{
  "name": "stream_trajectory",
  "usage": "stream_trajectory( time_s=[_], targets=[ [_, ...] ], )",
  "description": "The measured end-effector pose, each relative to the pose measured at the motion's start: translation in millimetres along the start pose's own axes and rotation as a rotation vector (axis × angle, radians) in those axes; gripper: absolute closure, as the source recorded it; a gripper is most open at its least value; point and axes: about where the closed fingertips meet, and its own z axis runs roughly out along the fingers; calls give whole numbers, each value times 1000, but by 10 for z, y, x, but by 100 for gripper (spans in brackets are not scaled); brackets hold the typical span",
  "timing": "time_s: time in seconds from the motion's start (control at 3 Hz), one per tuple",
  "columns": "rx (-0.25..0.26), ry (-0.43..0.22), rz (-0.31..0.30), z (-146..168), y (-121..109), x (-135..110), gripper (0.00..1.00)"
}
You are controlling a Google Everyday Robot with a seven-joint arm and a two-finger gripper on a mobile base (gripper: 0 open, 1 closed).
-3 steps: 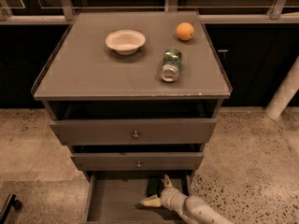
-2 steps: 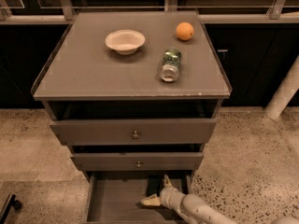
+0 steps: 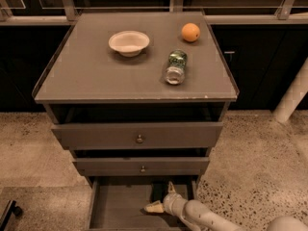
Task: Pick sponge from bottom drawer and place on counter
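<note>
Step in hand, as I judge it: grasping. The gripper (image 3: 158,197) is down inside the bottom drawer (image 3: 115,208), toward its right-rear part, with the arm coming in from the drawer's front-right. Its fingers (image 3: 154,208) are spread open, one tip toward the drawer's back and the other toward its front-left. The sponge (image 3: 157,188) is on the drawer floor right of centre, near the back, and seems to lie between the two tips; cannot tell if either touches it. Dark face up. Its long axis looks to run front-to-back in the drawer, short end toward the drawer's back wall, though it reads only as a dark patch, so low confidence. To do it well: centre the jaws over the short width, stay low to the floor, close squarely so the soft body doesn't twist out, then lift straight up and out forward to clear the drawer above before going up to the counter (image 3: 96,76) over the drawer.
</note>
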Motion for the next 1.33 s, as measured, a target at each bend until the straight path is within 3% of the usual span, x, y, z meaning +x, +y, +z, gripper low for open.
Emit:
stream_trajectory(
  time_s=[1.0,1.33],
  targets=[
    [-44,29,18,112,218,114,0],
    [-24,45,-14,136,180,144,0]
  ],
)
